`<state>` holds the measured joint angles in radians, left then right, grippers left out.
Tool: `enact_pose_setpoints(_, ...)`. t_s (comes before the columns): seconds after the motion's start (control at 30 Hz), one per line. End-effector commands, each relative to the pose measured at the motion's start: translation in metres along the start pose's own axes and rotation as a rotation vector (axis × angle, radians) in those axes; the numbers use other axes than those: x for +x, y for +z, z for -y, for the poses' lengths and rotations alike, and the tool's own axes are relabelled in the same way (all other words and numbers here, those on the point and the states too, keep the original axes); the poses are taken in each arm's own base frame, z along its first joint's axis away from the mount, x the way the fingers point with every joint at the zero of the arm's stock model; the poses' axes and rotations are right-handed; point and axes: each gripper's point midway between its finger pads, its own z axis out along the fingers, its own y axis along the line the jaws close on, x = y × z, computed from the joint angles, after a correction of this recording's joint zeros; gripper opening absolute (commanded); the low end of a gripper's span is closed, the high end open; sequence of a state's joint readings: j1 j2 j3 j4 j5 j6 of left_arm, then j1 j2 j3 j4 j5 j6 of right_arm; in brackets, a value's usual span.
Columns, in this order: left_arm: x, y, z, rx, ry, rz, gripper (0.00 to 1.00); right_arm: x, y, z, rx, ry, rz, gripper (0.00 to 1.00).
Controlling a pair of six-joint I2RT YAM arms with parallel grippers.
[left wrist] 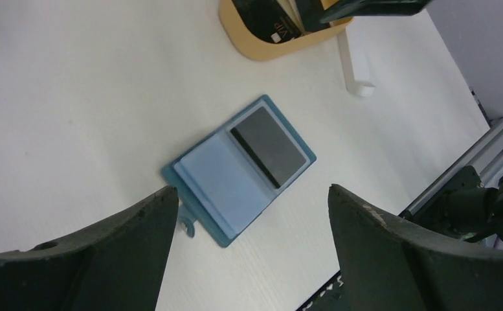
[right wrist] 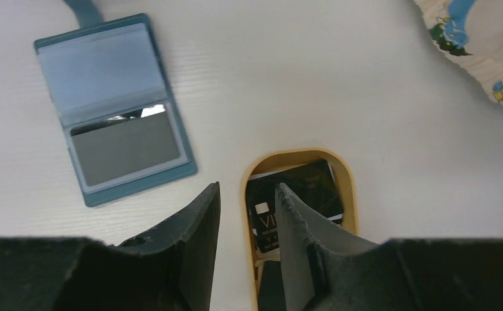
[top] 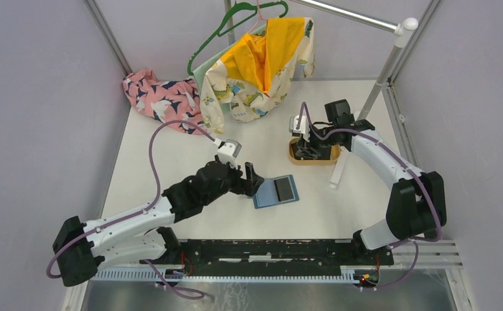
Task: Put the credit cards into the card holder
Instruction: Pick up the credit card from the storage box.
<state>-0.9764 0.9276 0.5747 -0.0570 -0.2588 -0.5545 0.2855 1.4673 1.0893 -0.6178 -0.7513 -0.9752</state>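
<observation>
The teal card holder [top: 276, 192] lies open and flat on the white table. A dark card [top: 285, 188] sits in its right-hand pocket, and the other pocket looks empty. In the left wrist view the holder [left wrist: 216, 188] and that card [left wrist: 267, 146] lie just beyond my left gripper [left wrist: 252, 190], which is wide open and empty above the holder's near edge. More credit cards [right wrist: 294, 194], black ones, lie in the oval tan tray [right wrist: 346, 175]. My right gripper [right wrist: 246, 188] is narrowly open over the tray's left rim, with one finger outside and one over the black cards, holding nothing.
Clothes lie at the back: a pink patterned piece [top: 161, 97] and a yellow-lined garment [top: 261, 65] on a green hanger [top: 235, 19]. A rack pole [top: 381, 71] and its white foot [top: 338, 170] stand right of the tray [top: 313, 157]. A black rail [top: 268, 249] runs along the near edge.
</observation>
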Motion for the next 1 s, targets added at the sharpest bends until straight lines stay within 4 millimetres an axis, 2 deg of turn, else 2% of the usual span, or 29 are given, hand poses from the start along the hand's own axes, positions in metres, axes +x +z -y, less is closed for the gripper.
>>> enact_pose_setpoints(0.0,-0.045,0.015,0.031,0.126,0.102,0.025,0.91,0.003,0.0,0.028,0.087,0.142,-0.043,0.43)
enact_pose_setpoints(0.13,-0.056,0.026,0.041,0.25,0.012,-0.047,0.98,0.024,0.008,0.035,0.171,0.244,-0.051,0.51)
enact_pose_setpoints(0.27,-0.066,0.032,0.04,0.333,-0.034,-0.146,1.0,0.038,0.001,0.048,0.303,0.352,-0.026,0.63)
enact_pose_setpoints(0.37,-0.075,0.038,0.037,0.309,0.001,-0.176,1.0,0.042,-0.006,0.052,0.395,0.389,0.011,0.77)
enact_pose_setpoints(0.4,-0.076,0.041,0.039,0.318,0.019,-0.18,1.0,0.043,-0.007,0.051,0.416,0.404,0.02,0.84)
enact_pose_setpoints(0.43,-0.08,0.045,0.035,0.296,0.034,-0.17,1.0,0.047,-0.008,0.052,0.454,0.431,0.025,0.96)
enact_pose_setpoints(0.47,-0.084,0.047,0.028,0.264,0.057,-0.149,1.0,0.049,-0.009,0.052,0.475,0.449,0.034,0.98)
enact_pose_setpoints(0.57,-0.091,0.048,0.004,0.167,0.119,-0.106,1.0,0.047,-0.011,0.057,0.539,0.537,0.101,0.98)
enact_pose_setpoints(0.7,-0.082,0.043,-0.009,0.125,0.136,-0.107,1.0,0.034,-0.002,0.065,0.512,0.685,0.186,0.98)
enact_pose_setpoints(0.8,-0.078,0.042,-0.014,0.105,0.152,-0.123,1.0,0.035,0.008,0.068,0.489,0.818,0.206,0.96)
enact_pose_setpoints(0.97,-0.083,0.038,-0.016,0.089,0.177,-0.116,0.95,0.059,0.001,0.078,0.639,0.944,0.159,0.87)
